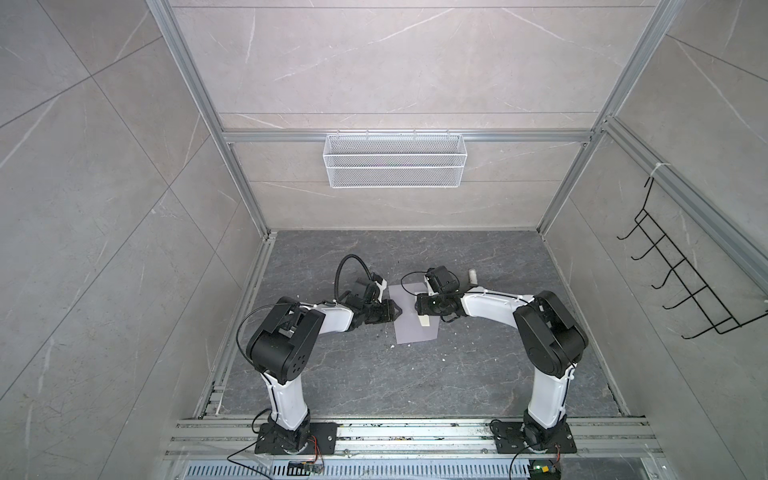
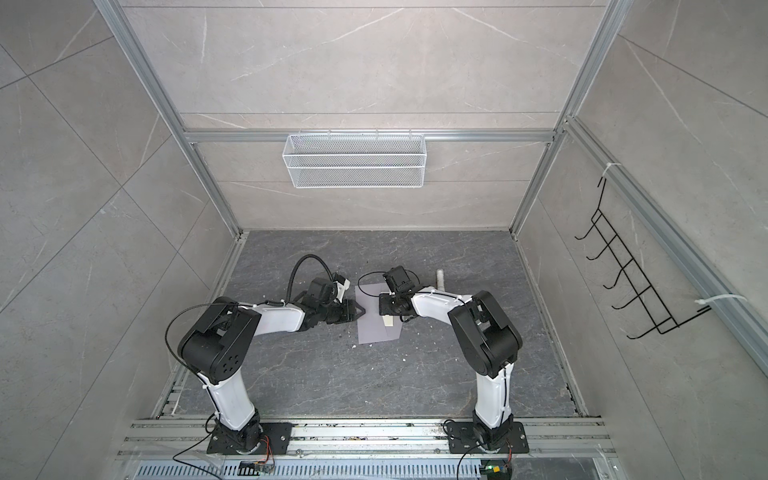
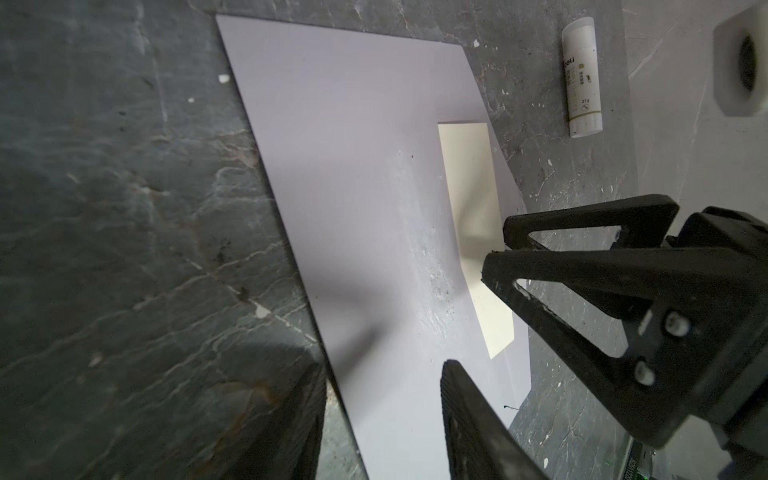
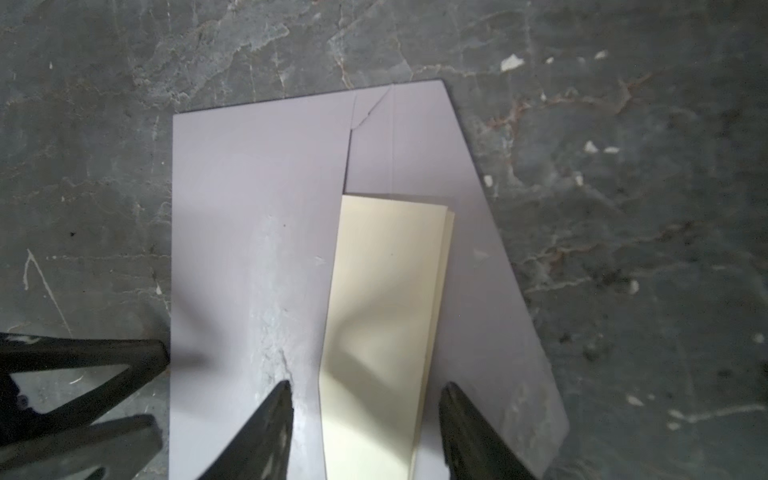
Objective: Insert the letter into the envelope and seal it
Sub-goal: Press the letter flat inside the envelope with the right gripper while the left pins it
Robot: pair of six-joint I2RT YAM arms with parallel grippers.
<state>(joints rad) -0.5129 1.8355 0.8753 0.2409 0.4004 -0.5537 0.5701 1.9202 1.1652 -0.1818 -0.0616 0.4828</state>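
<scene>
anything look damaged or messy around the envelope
Yes. The envelope has a rough, whitish scuffed streak down its face and a small tear or crease by the flap fold. The letter sticks partly out, and white flecks litter the table.

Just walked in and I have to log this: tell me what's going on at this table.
Two robot arms work on a lavender-grey envelope lying flat on the dark table, flap open. A folded cream letter is partly tucked into it, a strip showing on the flap. The right gripper is over that strip, jaws open either side of it. The left gripper, also open, sits at the envelope's opposite long edge. A glue stick lies nearby; nothing is sealed.
</scene>
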